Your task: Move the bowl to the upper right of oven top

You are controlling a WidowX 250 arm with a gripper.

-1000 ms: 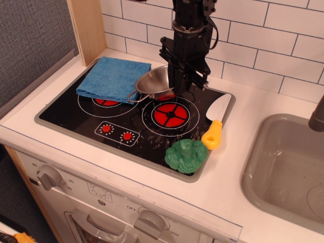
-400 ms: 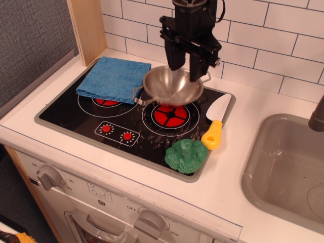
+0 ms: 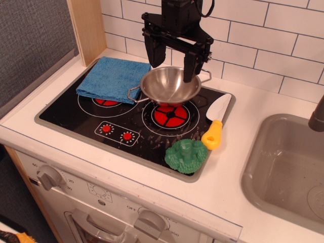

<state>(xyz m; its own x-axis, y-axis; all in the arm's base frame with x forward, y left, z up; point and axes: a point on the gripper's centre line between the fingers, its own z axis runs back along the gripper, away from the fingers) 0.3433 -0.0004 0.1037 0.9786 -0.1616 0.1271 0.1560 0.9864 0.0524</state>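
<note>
The shiny steel bowl [image 3: 170, 86] sits upright at the back right of the black oven top [image 3: 76, 115], over the far edge of the right burner [image 3: 170, 115]. One wire handle points left, the other right. My gripper [image 3: 170, 71] hangs just above the bowl, open wide. One finger [image 3: 151, 54] is over the bowl's left rim and the other over its right rim. Neither finger touches the bowl as far as I can see.
A blue cloth [image 3: 114, 77] covers the back left burner. A toy knife with a yellow handle [image 3: 214, 126] lies on the right rim and a green toy vegetable [image 3: 186, 154] at the front right corner. The grey sink [image 3: 286, 167] is to the right. A tiled wall stands behind.
The gripper was shut on the tilted bowl's rim, then opened and rose. The bowl dropped level onto the back right of the cooktop and shifted slightly left.
</note>
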